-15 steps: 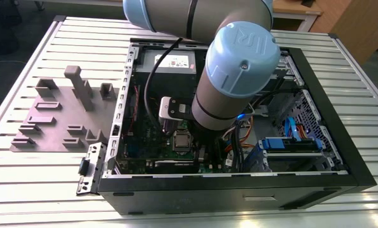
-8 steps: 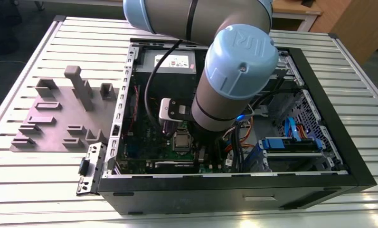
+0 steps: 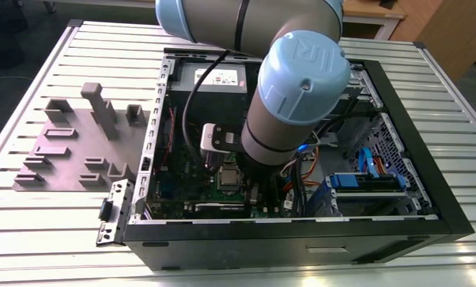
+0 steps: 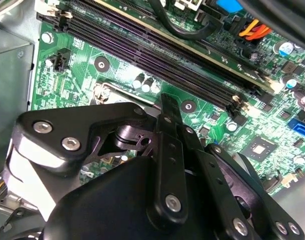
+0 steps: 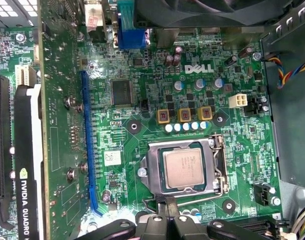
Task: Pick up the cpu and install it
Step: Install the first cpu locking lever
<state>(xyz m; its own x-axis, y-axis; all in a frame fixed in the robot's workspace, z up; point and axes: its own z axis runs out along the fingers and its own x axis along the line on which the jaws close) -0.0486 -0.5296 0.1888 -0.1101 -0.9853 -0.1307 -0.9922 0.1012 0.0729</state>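
Black linkage gripper (image 5: 167,218), fingers drawn together and holding nothing, is poised just above the open black PC case's (image 3: 302,251) green motherboard (image 5: 142,100); small square silver-grey cpu (image 5: 183,168) is seated inside the silver socket frame (image 5: 152,167). Seating should be judged flush before release

Slatted metal surface (image 3: 54,66) carrying two things.
An open black computer case (image 3: 302,245) lies on it; a grey fixture tray (image 3: 70,149) rests beside the case, on the exterior view's left.
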